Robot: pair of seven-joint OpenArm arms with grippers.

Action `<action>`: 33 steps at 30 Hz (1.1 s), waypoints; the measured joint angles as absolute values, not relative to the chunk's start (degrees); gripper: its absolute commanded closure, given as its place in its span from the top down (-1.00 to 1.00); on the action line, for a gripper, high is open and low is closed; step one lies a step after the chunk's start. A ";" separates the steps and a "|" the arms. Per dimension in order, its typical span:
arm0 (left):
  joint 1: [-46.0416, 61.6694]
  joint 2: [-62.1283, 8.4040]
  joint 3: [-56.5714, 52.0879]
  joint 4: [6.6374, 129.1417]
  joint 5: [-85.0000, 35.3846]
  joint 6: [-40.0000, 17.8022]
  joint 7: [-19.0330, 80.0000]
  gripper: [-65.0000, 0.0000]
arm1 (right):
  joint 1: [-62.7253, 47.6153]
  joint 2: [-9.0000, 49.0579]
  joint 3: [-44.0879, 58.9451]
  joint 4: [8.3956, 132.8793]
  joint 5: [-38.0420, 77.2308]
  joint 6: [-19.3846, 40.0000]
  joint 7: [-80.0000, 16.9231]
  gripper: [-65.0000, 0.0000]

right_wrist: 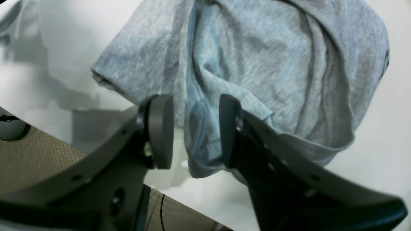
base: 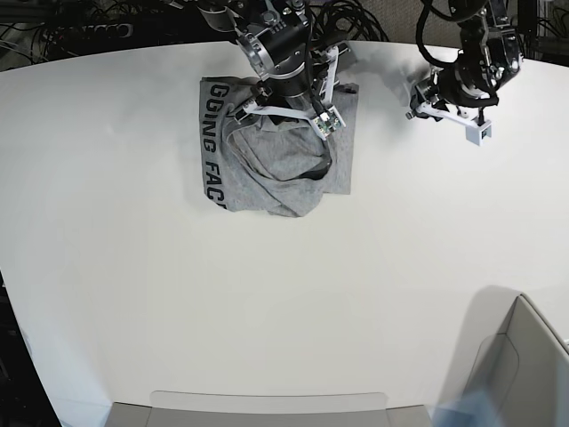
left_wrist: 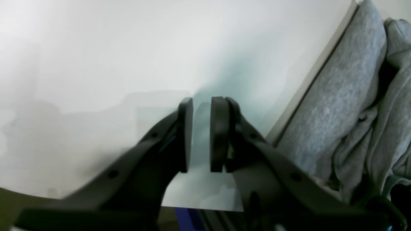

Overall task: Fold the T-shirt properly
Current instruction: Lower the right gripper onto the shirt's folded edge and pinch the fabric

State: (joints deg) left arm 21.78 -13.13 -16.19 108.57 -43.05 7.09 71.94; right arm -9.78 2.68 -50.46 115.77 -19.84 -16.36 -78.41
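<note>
The heather-grey T-shirt (base: pixel 280 156) lies crumpled at the far middle of the white table (base: pixel 267 302), with black lettering (base: pixel 210 151) along its left side. My right gripper (base: pixel 286 111) hovers over the shirt's far part. In the right wrist view this gripper (right_wrist: pixel 196 106) is open, its fingers (right_wrist: pixel 160 128) well above the T-shirt (right_wrist: pixel 257 64). My left gripper (base: pixel 449 116) stands off to the shirt's right above bare table. This left gripper (left_wrist: pixel 202 104) is nearly closed and empty, with the T-shirt (left_wrist: pixel 346 106) at the right edge of its view.
A grey box (base: pixel 524 356) stands at the near right corner and a grey strip (base: pixel 267 407) runs along the near edge. Cables (base: pixel 89 27) lie beyond the far edge. The table edge (right_wrist: pixel 96 150) runs close under the right gripper.
</note>
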 measured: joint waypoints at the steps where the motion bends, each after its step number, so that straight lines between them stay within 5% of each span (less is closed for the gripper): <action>1: 21.80 -12.95 -16.16 108.55 -43.16 7.09 71.99 -0.69 | -9.78 2.68 -50.46 115.77 -19.84 -16.36 -78.41 -0.30; 8: 21.76 -11.55 -16.14 108.57 -43.09 7.09 71.90 -0.69 | -11.22 2.59 -47.18 115.74 -18.63 -15.68 -78.37 -0.30; 13: 21.74 -11.57 -16.19 108.55 -42.89 7.09 71.88 -0.69 | -13.91 5.67 -42.68 116.64 -8.40 -5.98 -78.94 -0.31; 20: 21.89 -11.38 -16.19 108.55 -42.87 7.09 71.92 -0.69 | -11.84 7.25 -39.94 116.71 -8.23 -4.49 -78.61 -0.98; 30: 21.54 -9.17 -16.23 108.55 -42.87 7.27 72.01 -0.69 | -8.43 8.08 -40.07 117.16 -7.68 -4.47 -78.61 -0.95; 33: 21.43 -9.02 -16.23 108.55 -42.87 7.31 72.01 -0.69 | -6.50 8.99 -40.34 117.16 -7.05 2.94 -76.20 -0.95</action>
State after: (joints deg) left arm 21.43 -9.02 -16.23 108.55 -42.87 7.31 72.01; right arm -6.50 8.99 -40.34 117.16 -7.05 2.94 -76.20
